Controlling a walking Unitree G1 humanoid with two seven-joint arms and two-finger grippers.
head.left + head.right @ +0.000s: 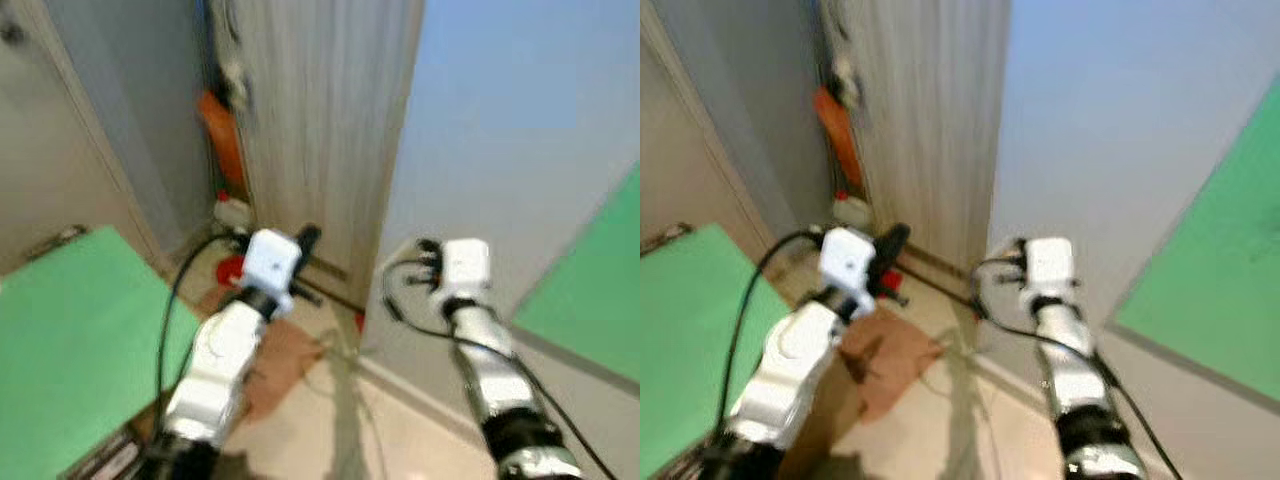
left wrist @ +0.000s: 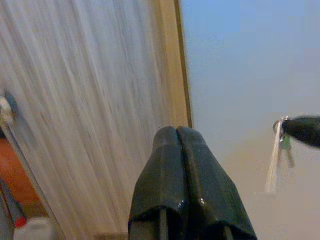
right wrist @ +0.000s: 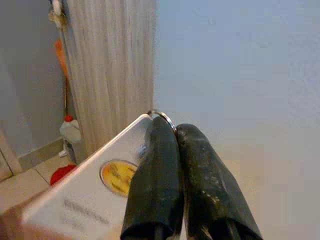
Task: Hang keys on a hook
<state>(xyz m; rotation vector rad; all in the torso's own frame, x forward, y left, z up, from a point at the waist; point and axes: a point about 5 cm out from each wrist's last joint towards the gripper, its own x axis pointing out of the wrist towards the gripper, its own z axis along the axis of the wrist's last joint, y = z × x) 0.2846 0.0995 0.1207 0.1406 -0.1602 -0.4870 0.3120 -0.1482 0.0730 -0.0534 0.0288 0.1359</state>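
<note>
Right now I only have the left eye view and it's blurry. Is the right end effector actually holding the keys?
Observer: Yes. In the right wrist view the right end effector is shut on a metal key ring, and a white tag with a yellow emblem lies beside its fingers.
Operator: And the left one?
Observer: The left end effector is shut with nothing between its fingers. It points at the edge of a pale wooden panel.
Operator: Does anything hang from the ring?
Observer: In the left wrist view, the keys dangle below the right fingertip, in front of the pale wall.
</note>
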